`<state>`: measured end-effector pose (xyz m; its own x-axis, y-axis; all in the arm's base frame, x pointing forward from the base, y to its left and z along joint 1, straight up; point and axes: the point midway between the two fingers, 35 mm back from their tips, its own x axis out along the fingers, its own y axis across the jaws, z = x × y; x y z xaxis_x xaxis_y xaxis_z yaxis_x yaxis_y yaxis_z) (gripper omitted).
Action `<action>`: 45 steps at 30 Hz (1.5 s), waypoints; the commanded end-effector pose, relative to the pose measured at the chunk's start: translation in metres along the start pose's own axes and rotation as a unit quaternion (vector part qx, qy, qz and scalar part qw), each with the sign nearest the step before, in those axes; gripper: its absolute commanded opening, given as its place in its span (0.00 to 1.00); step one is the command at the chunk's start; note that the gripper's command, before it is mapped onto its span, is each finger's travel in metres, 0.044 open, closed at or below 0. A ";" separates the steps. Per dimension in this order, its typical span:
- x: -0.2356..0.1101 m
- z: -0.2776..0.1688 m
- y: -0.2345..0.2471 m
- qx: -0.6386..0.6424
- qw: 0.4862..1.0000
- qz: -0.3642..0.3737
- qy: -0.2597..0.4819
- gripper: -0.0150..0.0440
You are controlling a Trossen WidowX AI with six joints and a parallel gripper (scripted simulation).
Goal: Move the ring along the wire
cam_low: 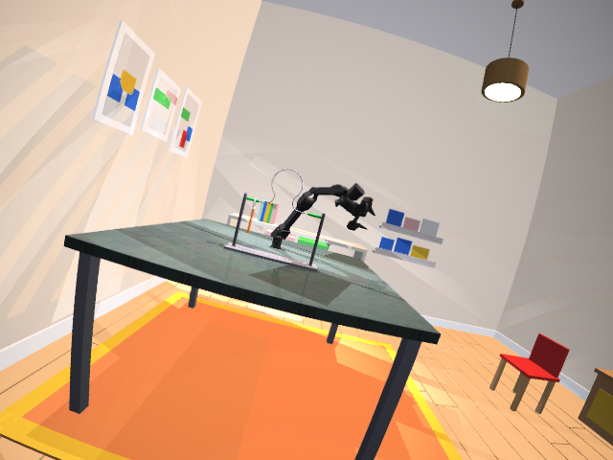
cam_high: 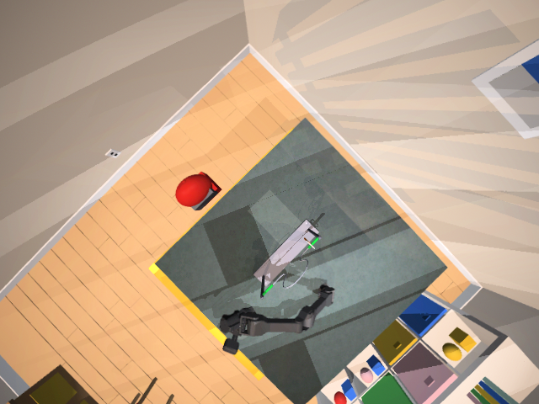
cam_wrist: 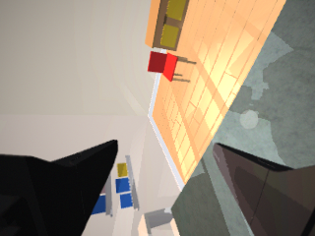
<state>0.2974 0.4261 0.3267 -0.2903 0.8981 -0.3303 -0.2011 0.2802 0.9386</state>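
Note:
The wire stand has a pale base plate (cam_high: 283, 254) (cam_low: 257, 253) and two dark posts on the green table (cam_high: 374, 269) (cam_low: 148, 242). The thin grey wire (cam_low: 285, 171) loops high between the posts. The orange handle (cam_low: 251, 219) (cam_high: 306, 239) hangs from the green part (cam_low: 250, 198) (cam_high: 312, 243) next to the left post in the exterior view; the ring itself is too small to make out. The other green part (cam_low: 312, 215) (cam_high: 269, 288) is bare. My gripper (cam_low: 358, 219) (cam_high: 327, 289) (cam_wrist: 165, 147) is open and empty. It is high above the table, to the right of the wire and apart from it.
The wrist view shows the table edge, the wooden floor and a red chair (cam_wrist: 163, 65) (cam_low: 536, 363) between the fingers. Shelves with coloured blocks (cam_low: 408, 238) stand beyond the table. The arm's base (cam_low: 277, 238) (cam_high: 237, 323) sits behind the stand.

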 end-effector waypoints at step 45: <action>-0.334 0.013 0.021 -0.133 0.789 -0.158 -0.578 0.53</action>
<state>0.4051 0.1654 0.4432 0.7641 0.6301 -0.1384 -0.3521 0.5871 0.7289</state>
